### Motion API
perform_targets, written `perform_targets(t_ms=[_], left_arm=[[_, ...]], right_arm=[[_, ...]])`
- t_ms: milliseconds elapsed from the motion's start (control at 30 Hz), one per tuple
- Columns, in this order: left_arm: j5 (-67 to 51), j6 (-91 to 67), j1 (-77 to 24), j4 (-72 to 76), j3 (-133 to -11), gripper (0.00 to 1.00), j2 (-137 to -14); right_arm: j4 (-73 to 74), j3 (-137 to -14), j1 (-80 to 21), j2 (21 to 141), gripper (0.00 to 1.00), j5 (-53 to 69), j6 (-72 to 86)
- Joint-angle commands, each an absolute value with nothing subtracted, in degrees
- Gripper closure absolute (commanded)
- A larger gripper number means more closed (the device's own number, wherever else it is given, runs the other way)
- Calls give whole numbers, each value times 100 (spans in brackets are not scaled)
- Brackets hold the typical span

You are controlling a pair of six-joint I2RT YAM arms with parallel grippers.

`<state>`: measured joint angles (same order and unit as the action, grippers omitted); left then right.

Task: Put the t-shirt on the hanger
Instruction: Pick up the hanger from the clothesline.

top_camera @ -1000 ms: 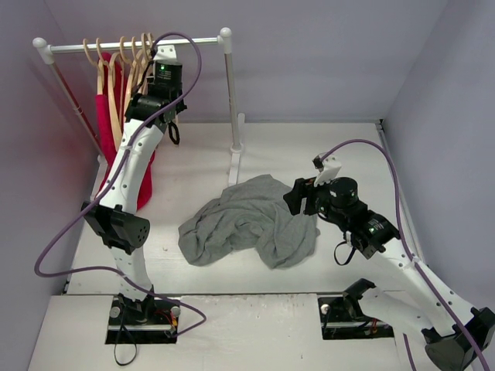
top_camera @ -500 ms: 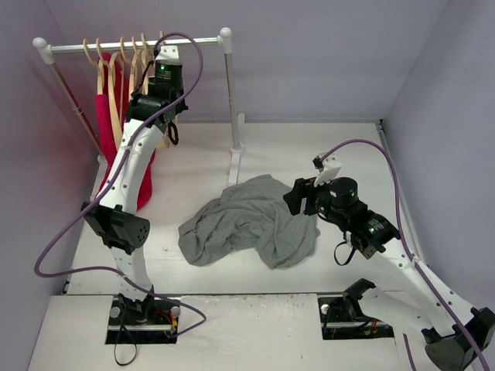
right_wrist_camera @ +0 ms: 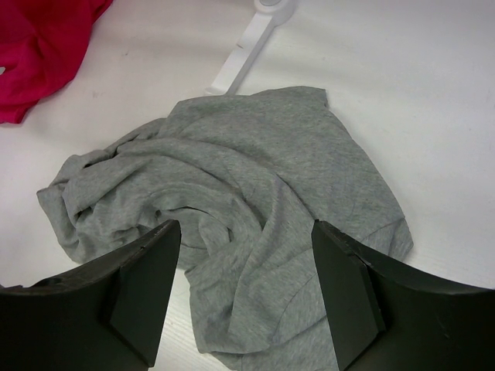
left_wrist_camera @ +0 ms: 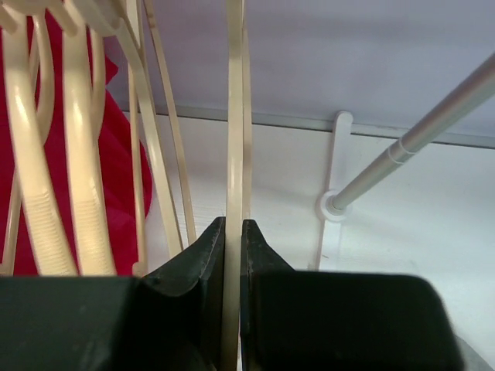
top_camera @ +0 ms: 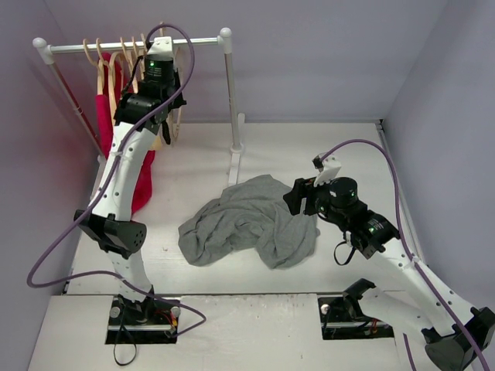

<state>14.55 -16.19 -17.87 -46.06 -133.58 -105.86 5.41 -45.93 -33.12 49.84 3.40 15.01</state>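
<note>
Up at the rack, left gripper [left_wrist_camera: 233, 232] clamped on the hanger [left_wrist_camera: 234, 116]; right gripper [right_wrist_camera: 247, 239] spread wide over the t-shirt [right_wrist_camera: 255, 201].
Left jaws are nearly closed, pinching the hanger's thin pale arm. More wooden hangers [left_wrist_camera: 81, 170] sit just left of it under the rail [top_camera: 69, 48], with the red garment [left_wrist_camera: 116, 178] behind them. Right gripper holds nothing and hovers at the t-shirt's right edge. T-shirt lies crumpled on the white table [top_camera: 309, 147], mid-scene, near the rack's right foot [top_camera: 237, 158].

Matt cloth t-shirt [right_wrist_camera: 255, 178], smooth wooden hanger [left_wrist_camera: 233, 154]
</note>
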Motion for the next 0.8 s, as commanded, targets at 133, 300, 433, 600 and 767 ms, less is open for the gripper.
perform_targets(t_ms=[133, 300, 433, 600, 767], left_arm=[[1185, -1777, -1749, -4140, -12978, 100, -9393], [1037, -1863, -1758, -4131, -12323, 100, -8913], [710, -1862, -1758, -4140, -11578, 100, -8395], [62, -1611, -1771, -4140, -10529, 100, -7405], [-1008, -923, -1836, -4122, -9014, 100, -6271]], right_arm=[[176, -4702, -3322, 5080, 34, 299, 1538], [176, -4688, -3322, 5080, 34, 299, 1538], [176, -4671, -3322, 5148, 34, 339, 1542], [167, -4543, -3331, 5332, 34, 338, 1613], [123, -4292, -3349, 5804, 35, 239, 1902]])
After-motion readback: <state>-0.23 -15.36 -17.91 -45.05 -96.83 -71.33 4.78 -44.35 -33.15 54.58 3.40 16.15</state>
